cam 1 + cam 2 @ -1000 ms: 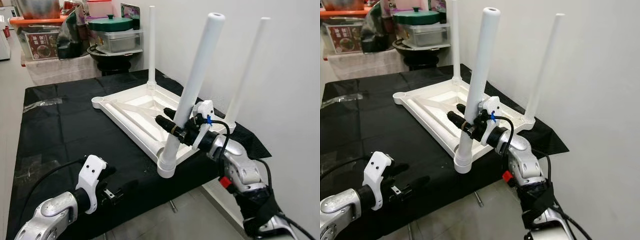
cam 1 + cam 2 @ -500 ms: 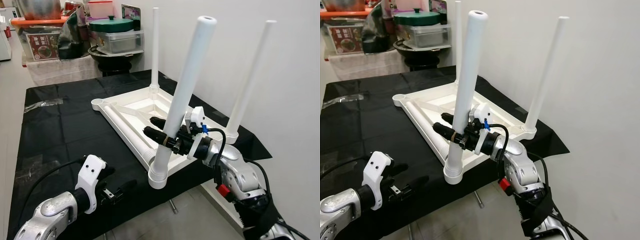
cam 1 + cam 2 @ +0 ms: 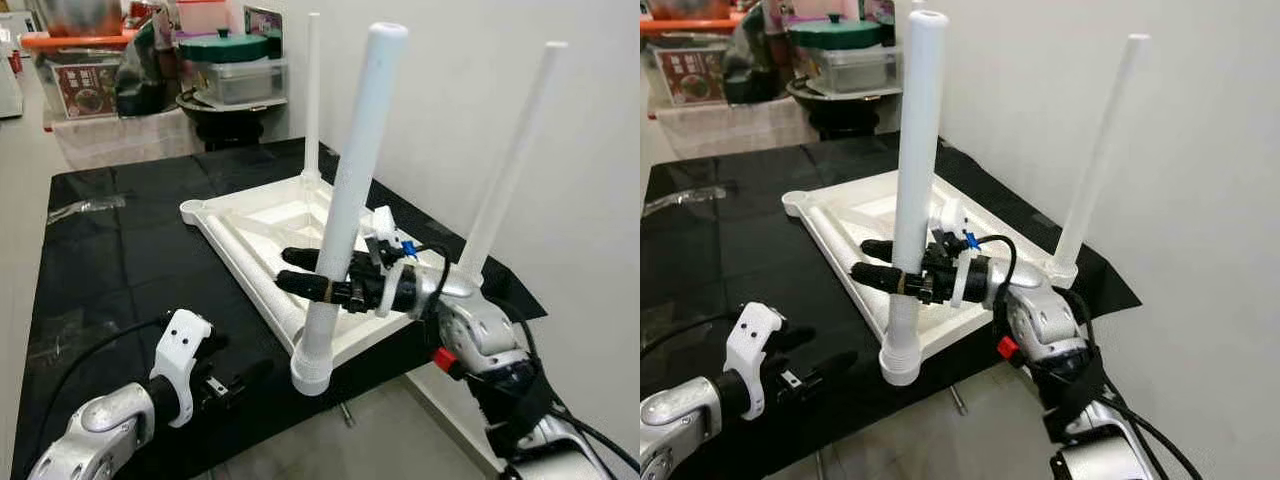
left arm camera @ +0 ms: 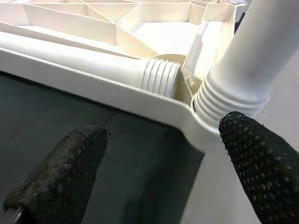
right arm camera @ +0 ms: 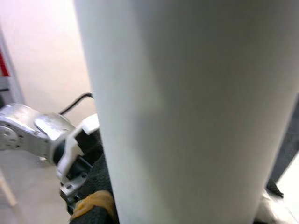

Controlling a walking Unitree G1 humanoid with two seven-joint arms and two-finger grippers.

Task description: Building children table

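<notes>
A white tabletop (image 3: 262, 215) lies upside down on the black-covered table (image 3: 110, 250). Two white legs stand in it, at its far corner (image 3: 313, 90) and its right corner (image 3: 510, 160). My right gripper (image 3: 290, 270) is shut on a third leg (image 3: 350, 170), held almost upright with its ribbed base (image 4: 229, 93) at the tabletop's near corner. A fourth leg (image 4: 93, 60) lies inside the tabletop along its left rim. My left gripper (image 3: 240, 362) stands open low by the table's front edge, just short of that corner, with both fingertips (image 4: 65, 163) spread and nothing between them.
A white wall (image 3: 560, 120) runs close along the right of the table. Behind the table stand a green-lidded pot (image 3: 220, 48), plastic containers and boxes. The table's front edge (image 3: 330, 395) drops to a pale floor.
My right gripper has swung the held leg to the left and closer to upright, and its base has shifted towards the front together with the tabletop's near corner. The left gripper has stayed where it was.
</notes>
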